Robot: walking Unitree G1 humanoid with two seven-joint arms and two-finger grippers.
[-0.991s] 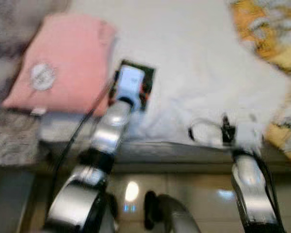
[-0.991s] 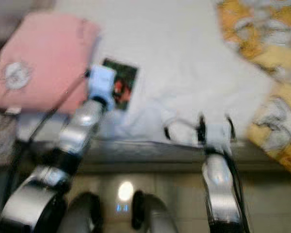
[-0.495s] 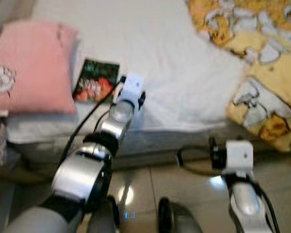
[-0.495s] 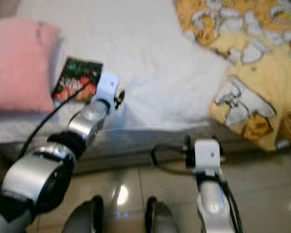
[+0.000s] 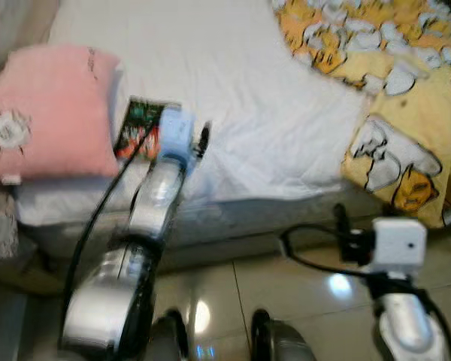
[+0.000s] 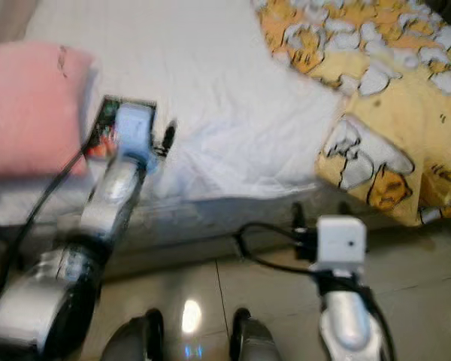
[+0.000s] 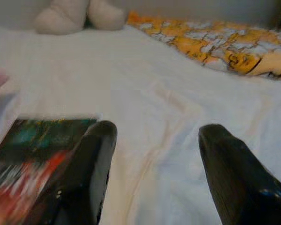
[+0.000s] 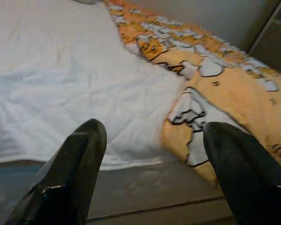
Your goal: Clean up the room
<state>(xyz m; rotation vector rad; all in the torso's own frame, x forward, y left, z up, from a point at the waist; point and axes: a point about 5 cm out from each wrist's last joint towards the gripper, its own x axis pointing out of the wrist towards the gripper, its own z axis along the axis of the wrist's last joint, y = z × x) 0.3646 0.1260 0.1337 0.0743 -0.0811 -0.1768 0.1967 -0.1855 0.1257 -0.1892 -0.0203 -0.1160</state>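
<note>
White bedsheet (image 5: 270, 113) covers the bed, with a pink pillow (image 5: 49, 113) at nine o'clock and a rumpled yellow patterned blanket (image 5: 406, 120) at two o'clock. A dark snack packet (image 7: 33, 150) lies on the sheet just beside the pillow. The left gripper (image 7: 152, 154) hovers over the sheet with its fingers spread and empty, one finger at the packet's edge. The right gripper (image 8: 152, 154), likewise spread and empty, hangs off the bed's near edge. Tidying looks barely begun: packet ungrasped, blanket unmade.
</note>
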